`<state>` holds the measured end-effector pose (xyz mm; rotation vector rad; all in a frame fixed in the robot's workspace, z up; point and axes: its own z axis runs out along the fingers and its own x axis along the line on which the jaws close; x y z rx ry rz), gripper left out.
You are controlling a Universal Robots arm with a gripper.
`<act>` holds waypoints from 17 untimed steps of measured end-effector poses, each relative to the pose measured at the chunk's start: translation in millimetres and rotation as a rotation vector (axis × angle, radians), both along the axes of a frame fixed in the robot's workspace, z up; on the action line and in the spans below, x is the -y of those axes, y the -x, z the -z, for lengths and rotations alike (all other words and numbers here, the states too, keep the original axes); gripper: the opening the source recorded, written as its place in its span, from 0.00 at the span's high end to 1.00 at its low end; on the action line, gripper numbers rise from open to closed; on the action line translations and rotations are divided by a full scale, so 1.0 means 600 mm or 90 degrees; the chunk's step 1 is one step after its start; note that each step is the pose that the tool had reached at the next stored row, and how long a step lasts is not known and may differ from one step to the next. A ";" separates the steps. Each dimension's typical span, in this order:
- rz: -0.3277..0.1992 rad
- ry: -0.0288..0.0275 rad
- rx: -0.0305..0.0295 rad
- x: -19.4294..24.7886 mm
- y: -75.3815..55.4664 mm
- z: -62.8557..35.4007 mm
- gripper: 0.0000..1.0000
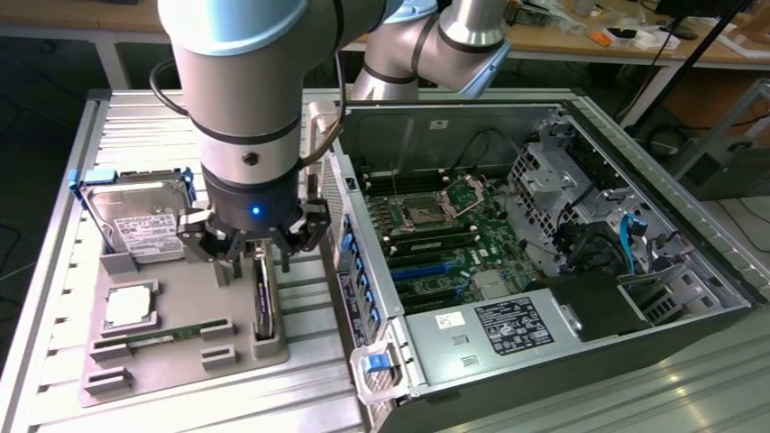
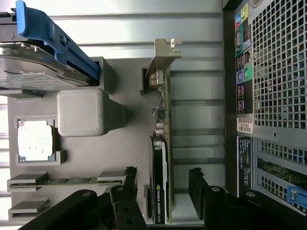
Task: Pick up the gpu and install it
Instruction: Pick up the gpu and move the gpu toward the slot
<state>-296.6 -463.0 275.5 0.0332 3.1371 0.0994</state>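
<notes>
The gpu [image 1: 265,305] stands on edge in a slot of the grey holder tray [image 1: 180,365], to the exterior view's left of the open computer case [image 1: 565,189]. In the wrist view the gpu [image 2: 161,129] shows its green board, black cooler and silver end bracket [image 2: 166,53]. My gripper [image 1: 255,260] hangs directly over the card and is open. Its black fingers [image 2: 128,181] sit on either side of the cooler end, and my gripper [image 2: 163,184] is not touching the card.
On the same tray lie a hard drive [image 1: 139,216] with blue rails, a processor chip [image 1: 130,307] and a narrow memory stick [image 1: 162,336]. The case holds the motherboard [image 1: 434,244] and a power supply [image 1: 511,327]. Its rear wall [image 2: 273,96] stands close beside the card.
</notes>
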 end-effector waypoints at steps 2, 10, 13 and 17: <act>0.000 0.0001 0.0002 0.0000 0.001 0.002 0.44; 0.000 0.0000 0.0008 0.0000 0.002 0.013 0.44; 0.000 0.0001 0.0009 0.0000 0.002 0.018 0.44; 0.000 0.0000 0.0011 0.0000 0.003 0.022 0.44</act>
